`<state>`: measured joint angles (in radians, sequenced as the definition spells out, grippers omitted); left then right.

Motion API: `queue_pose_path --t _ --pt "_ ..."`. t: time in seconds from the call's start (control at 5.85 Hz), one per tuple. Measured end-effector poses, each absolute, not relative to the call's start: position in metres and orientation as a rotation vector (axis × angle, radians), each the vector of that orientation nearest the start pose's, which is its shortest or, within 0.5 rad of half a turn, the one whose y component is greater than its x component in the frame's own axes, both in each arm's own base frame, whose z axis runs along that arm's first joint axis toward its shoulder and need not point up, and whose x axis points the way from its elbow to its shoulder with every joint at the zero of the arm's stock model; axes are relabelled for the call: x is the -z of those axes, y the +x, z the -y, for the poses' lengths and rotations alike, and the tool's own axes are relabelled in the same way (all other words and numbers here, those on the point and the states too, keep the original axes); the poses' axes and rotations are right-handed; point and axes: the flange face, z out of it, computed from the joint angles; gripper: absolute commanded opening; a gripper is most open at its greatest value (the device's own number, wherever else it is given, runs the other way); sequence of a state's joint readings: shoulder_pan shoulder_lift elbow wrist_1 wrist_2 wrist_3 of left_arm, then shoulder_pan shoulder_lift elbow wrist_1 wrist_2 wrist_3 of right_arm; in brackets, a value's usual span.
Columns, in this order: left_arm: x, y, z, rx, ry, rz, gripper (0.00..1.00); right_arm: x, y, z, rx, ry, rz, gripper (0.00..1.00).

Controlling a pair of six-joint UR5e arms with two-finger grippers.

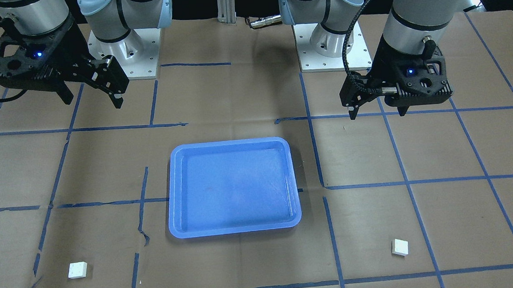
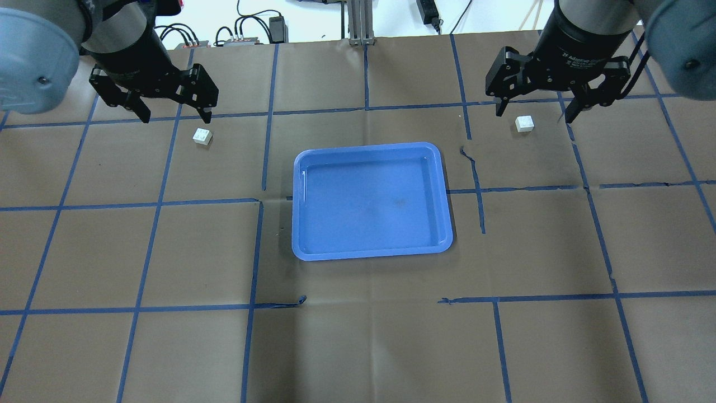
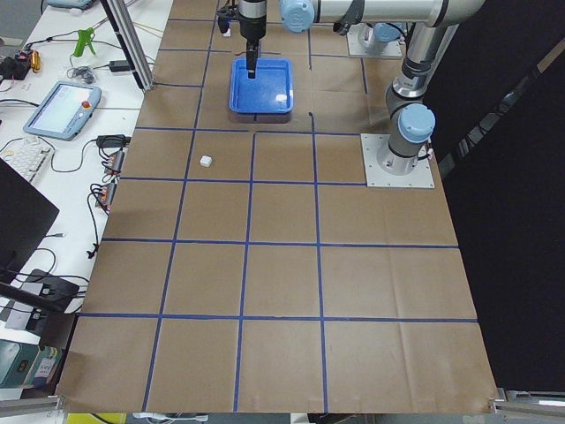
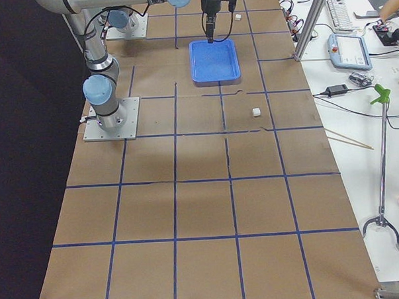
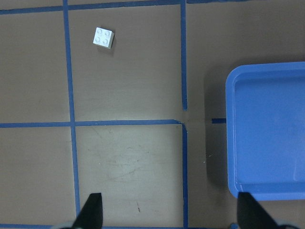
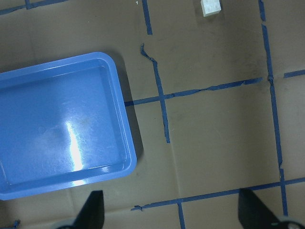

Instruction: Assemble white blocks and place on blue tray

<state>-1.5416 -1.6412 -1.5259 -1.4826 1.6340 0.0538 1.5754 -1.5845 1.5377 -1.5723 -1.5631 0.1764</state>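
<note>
The blue tray (image 2: 369,148) lies empty in the table's middle; it also shows in the front view (image 1: 229,142). One white block (image 2: 202,136) lies on the paper to its far left, also seen in the left wrist view (image 5: 104,37) and the front view (image 1: 399,247). The other white block (image 2: 524,123) lies to the tray's far right, at the top of the right wrist view (image 6: 210,7) and in the front view (image 1: 77,269). My left gripper (image 2: 177,118) hangs open and empty above the table. My right gripper (image 2: 533,116) also hangs open and empty.
Brown paper with a blue tape grid covers the table. The tape is torn and lifted (image 2: 474,162) right of the tray. The arm bases (image 1: 123,49) stand at the robot's side. Cables and a teach pendant (image 3: 62,106) lie beyond the far edge.
</note>
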Motion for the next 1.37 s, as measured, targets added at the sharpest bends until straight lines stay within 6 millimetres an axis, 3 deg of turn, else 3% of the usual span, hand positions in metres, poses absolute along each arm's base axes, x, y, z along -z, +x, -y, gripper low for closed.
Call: queue_pose_path --t 0.68,0.85,1.03,1.37 --pt "-0.487 -0.102 0.533 0.110 0.041 -3.082 0.99 -0.511 0.136 0.490 0.073 0.268 -3.117 1.00" --pt "-0.476 -0.094 0.542 0.077 0.050 -3.084 0.99 -0.511 0.136 0.490 0.073 0.268 -3.117 1.00" --pt "-0.448 -0.086 0.570 0.026 0.065 -3.086 0.99 -0.511 0.136 0.490 0.073 0.268 -3.117 1.00" --pt "-0.381 -0.062 0.651 0.031 0.089 -3.088 0.95 -0.511 0.136 0.490 0.073 0.268 -3.117 1.00"
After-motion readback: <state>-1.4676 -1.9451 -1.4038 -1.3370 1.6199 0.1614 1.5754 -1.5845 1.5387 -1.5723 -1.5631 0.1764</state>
